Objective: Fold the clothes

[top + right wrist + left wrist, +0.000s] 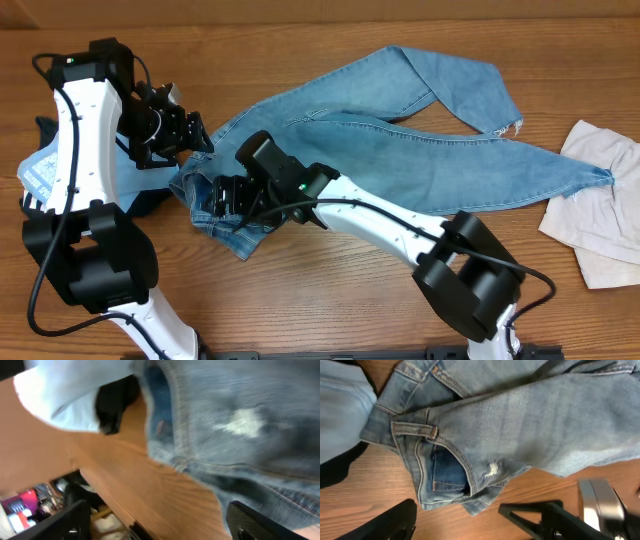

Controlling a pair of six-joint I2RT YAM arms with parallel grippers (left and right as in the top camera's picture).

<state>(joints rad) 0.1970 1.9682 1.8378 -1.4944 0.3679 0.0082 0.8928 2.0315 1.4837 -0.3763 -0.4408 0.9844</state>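
Jeans (400, 150), light blue, sprawled across wooden worktop (300, 310), crumpled waistband end close by left hand (196, 135) and right hand (218, 195), both wide open, gripping nothing.

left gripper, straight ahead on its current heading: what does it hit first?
The jeans: the open left gripper points at their crumpled waistband and pocket, with the right gripper's fingertips also showing between its fingers. Depth is unclear.
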